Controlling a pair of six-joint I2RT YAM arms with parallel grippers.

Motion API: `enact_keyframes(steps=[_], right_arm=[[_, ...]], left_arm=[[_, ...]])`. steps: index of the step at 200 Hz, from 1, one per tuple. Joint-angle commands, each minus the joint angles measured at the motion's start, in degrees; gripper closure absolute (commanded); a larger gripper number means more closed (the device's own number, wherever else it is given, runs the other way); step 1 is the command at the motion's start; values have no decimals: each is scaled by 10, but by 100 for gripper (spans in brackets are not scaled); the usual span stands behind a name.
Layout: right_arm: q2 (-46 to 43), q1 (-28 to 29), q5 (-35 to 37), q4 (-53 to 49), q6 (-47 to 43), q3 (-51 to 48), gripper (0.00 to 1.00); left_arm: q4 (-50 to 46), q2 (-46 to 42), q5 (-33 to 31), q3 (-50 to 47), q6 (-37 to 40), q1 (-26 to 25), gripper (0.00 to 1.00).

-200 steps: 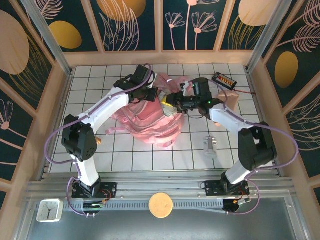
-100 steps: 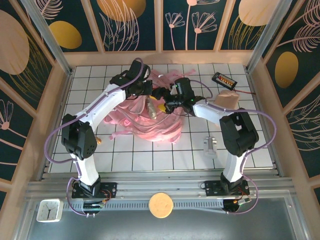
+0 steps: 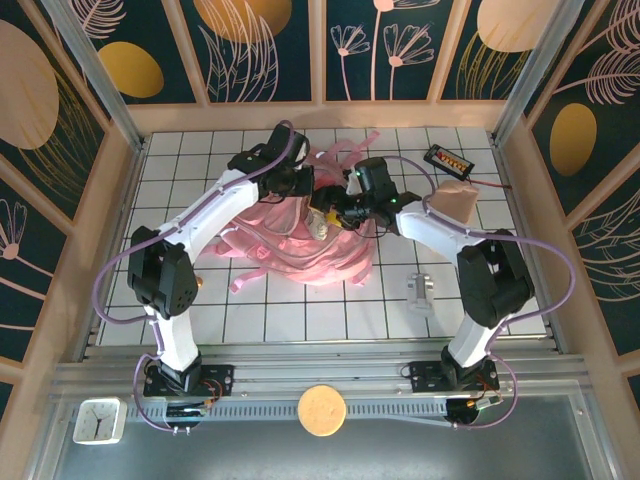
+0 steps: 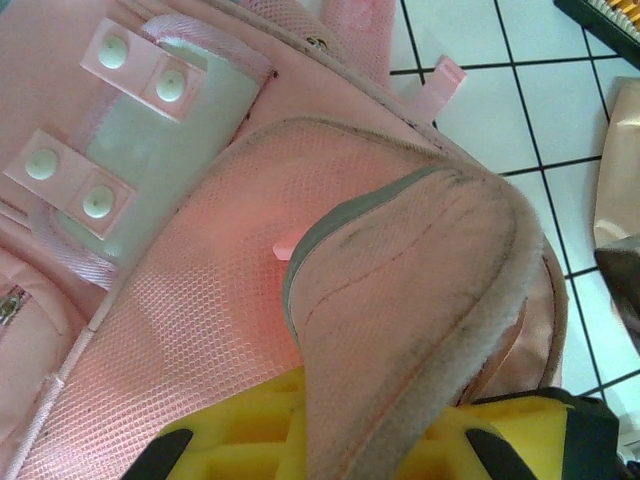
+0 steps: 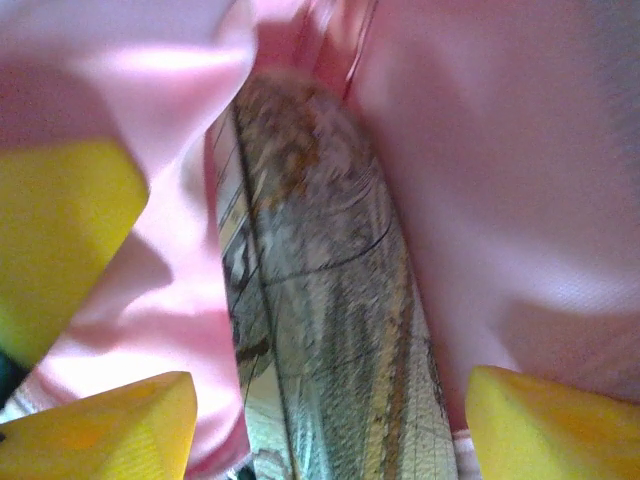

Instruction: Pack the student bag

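Left jaws are clamped tight on the student bag (image 4: 250, 330). A padded, grey-edged pink flap is pinched between the yellow pads (image 4: 230, 445) at the bottom of my left wrist view, with the mesh panel and snap tabs (image 4: 140, 70) beyond it.

Right jaws stand wide apart inside the bag's pink lining, gripping nothing I can see. A blurred grey-brown patterned item (image 5: 320, 300) lies between the yellow fingers (image 5: 545, 430).

From above, the bag sits slumped mid-counter (image 3: 270, 320), straps trailing near-left. Left arm (image 3: 205, 210) rises from its base, bends at the elbow and reaches far-right to the bag's far edge. Right arm (image 3: 435, 232) folds at the elbow, forearm running left, wrist over the bag. A beige pouch (image 3: 455, 200) lies far right.
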Motion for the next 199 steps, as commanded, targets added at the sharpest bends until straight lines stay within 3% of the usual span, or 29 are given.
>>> enact_keyframes(steps=[1, 15, 36, 54, 73, 100, 165, 179, 199], right_arm=[[33, 14, -44, -73, -103, 46, 34], [47, 14, -40, -88, -127, 59, 38], [58, 13, -44, -64, -126, 61, 60], [53, 13, -49, -28, -95, 51, 69], [18, 11, -15, 21, -34, 4, 71], [-49, 12, 34, 191, 103, -111, 72], [-17, 61, 110, 323, 206, -109, 73], [28, 75, 84, 327, 220, -77, 70], [69, 95, 63, 272, 201, -25, 55]], left_arm=[[72, -4, 44, 39, -22, -9, 100], [71, -6, 46, 38, -23, -9, 100], [75, -9, 51, 30, -27, -9, 100], [82, -13, 55, 21, -35, -9, 100], [85, -12, 58, 23, -42, -9, 100], [86, -6, 73, 36, -55, -9, 100], [83, -12, 76, 31, -64, -8, 100], [94, -16, 84, 26, -72, -9, 100], [96, -18, 86, 27, -72, -9, 100]])
